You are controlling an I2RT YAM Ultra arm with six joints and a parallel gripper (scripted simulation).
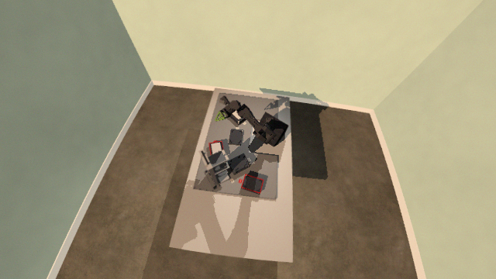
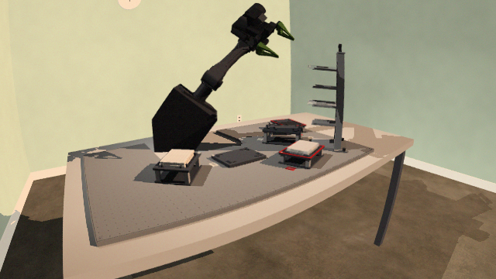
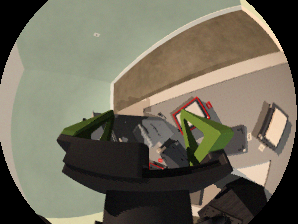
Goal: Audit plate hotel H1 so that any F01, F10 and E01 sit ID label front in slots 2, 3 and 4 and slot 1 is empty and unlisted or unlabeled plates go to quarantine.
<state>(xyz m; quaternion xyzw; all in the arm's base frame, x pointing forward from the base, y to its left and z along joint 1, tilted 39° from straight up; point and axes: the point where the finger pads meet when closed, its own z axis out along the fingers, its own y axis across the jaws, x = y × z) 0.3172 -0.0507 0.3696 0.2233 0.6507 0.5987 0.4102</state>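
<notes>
I have the black arm raised high above the grey perforated deck plate (image 2: 116, 209), and its green-fingered tool (image 2: 274, 42) hangs in the air with the fingers (image 2: 285, 32) spread as wide as they go and nothing between them. The wrist view confirms it: both green fingers stand well apart, with only the deck far below them. The tall dark plate hotel (image 2: 340, 97) stands near the right-hand corner of the beige tabletop (image 2: 387, 140), a single post with four thin shelves reaching out to its left; seen edge-on, I cannot tell which shelves carry plates or read any label. Just beside the hotel's foot, towards the front edge, a red-rimmed nest (image 2: 301, 155) carries a white well plate (image 2: 304, 146) lying flat. Behind it, nearer the far edge, a second red-rimmed nest (image 2: 287, 123) sits on a dark stand, and I cannot tell whether anything lies in it. Towards the left end of the deck a dark block-shaped nest (image 2: 176, 170) holds a cream-coloured well plate (image 2: 177, 156), also flat. Between those two loaded nests a low dark flat pad (image 2: 239, 156) rests on the deck. The arm's large black base housing (image 2: 182, 120) stands behind the cream plate, towards the far edge.
</notes>
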